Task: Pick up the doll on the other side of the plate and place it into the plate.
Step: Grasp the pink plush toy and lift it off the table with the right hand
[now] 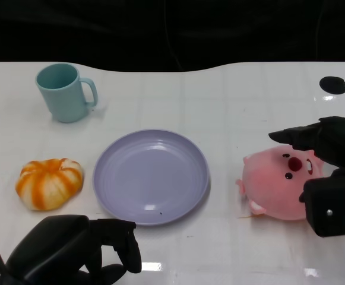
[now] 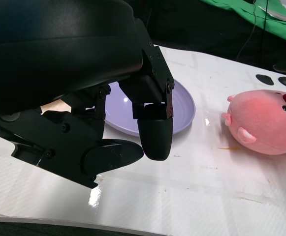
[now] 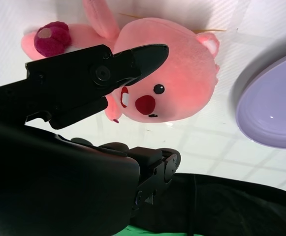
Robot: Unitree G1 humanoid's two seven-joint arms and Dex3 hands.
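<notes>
Nearest, at the lower left of the table [image 1: 231,95]: left hand [image 1: 71,249], fingers curled in on nothing, parked low at the near edge, probably to stay clear of the work. Just beyond it, an orange-and-white striped pumpkin toy [image 1: 48,183] on the left, close beside the plate but not touching it.

Middle of the table: lilac plate [image 1: 151,176], shallow and glossy, nothing in it, so the task not yet done.

Right of the plate, a little apart from its rim: pink doll [image 1: 279,184], lying on the tabletop with face turned up and toward the right. Round, plush body, small black eyes, dark red nose, stubby ears; a dark pink ball-like tail end showing in the right wrist view. Soft and fuzzy, likely easy to squeeze.

Over the doll's right side: right hand [image 1: 326,172], fingers spread wide, one reaching across above the face and another lower on the near side, bracketing the doll; no firm hold visible. Judged as lined up for a grasp.

Farthest, back left: pale teal mug [image 1: 65,92], upright, handle to the right, well away from the doll.
</notes>
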